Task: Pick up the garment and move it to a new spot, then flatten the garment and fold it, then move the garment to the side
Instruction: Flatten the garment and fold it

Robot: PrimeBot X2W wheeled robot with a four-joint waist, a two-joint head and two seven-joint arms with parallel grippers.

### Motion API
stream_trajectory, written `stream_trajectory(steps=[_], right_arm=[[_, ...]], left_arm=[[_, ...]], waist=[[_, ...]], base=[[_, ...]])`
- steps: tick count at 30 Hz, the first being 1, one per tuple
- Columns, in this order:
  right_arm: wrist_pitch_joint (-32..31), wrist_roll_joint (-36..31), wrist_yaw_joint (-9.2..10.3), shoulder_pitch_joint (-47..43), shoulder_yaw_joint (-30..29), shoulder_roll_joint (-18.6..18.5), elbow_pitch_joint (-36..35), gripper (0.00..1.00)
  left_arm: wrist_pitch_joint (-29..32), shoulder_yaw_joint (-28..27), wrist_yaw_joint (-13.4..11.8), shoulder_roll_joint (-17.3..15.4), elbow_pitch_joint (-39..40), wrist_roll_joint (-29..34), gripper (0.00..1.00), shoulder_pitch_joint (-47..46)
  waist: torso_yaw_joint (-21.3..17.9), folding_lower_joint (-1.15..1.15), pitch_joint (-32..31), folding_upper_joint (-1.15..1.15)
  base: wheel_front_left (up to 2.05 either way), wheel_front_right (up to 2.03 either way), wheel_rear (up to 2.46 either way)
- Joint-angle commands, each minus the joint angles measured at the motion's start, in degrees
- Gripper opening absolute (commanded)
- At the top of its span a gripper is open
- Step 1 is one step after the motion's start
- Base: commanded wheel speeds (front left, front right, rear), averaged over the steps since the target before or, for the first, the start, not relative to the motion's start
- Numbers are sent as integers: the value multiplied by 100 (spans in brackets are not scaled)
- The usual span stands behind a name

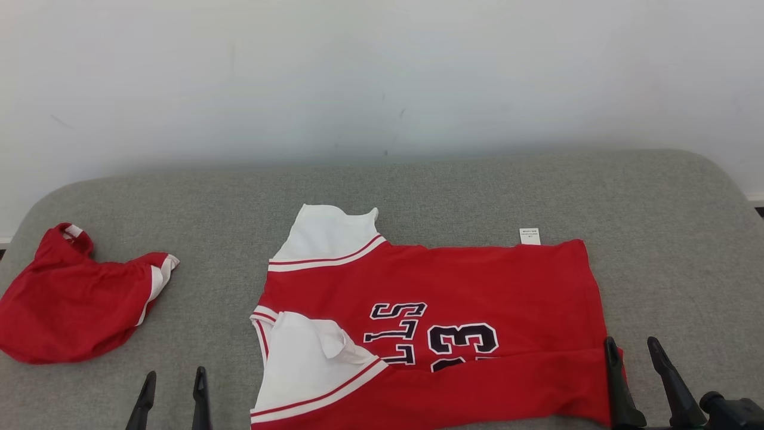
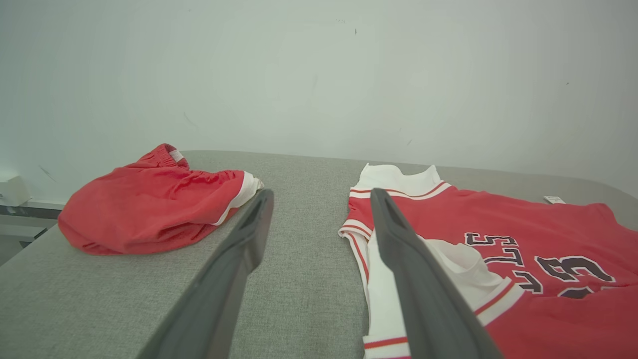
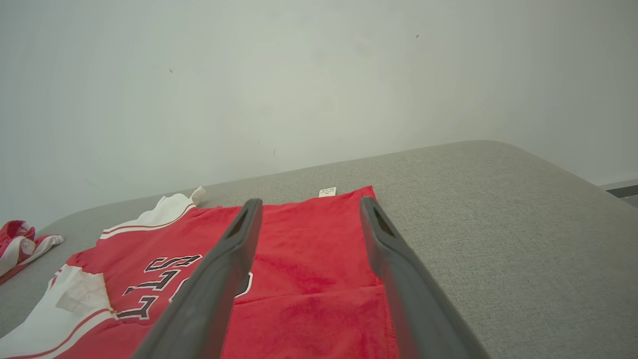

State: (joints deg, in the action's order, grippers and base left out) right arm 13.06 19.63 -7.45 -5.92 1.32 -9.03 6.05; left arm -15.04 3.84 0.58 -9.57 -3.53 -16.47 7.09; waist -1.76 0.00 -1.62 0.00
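Note:
A red jersey (image 1: 477, 280) with white sleeves and dark lettering lies spread on the grey table, collar toward the left, its near long edge folded up over the number. In the left wrist view the jersey (image 2: 523, 224) is at the right; in the right wrist view the jersey (image 3: 309, 254) lies under the fingers. My left gripper (image 1: 174, 382) hovers open at the table's front, just left of the near white sleeve (image 1: 310, 364). My right gripper (image 1: 632, 349) stands open over the jersey's hem corner at the lower right, nothing between its fingers.
A second red garment (image 1: 71, 298) with white trim lies crumpled at the table's left end, also seen as a red heap (image 2: 149, 199) from the left wrist. The grey padded table (image 1: 668, 239) meets a white wall behind. A white label (image 1: 529, 236) sticks out at the jersey's far edge.

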Motion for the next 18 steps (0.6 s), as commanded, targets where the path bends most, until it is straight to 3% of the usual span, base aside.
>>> stream_trajectory(steps=[1,18], right_arm=[[17,-35,-5,23,5,21,20,100],[44,30,-5,16,14,-8,112,100]], left_arm=[[-20,-39,25,33,-13,24,100,60],[-20,-259,171,99,4,251,100,102]], waist=[[8,0,6,0],[44,0,30,0]], base=[[0,0,0],[0,0,0]])
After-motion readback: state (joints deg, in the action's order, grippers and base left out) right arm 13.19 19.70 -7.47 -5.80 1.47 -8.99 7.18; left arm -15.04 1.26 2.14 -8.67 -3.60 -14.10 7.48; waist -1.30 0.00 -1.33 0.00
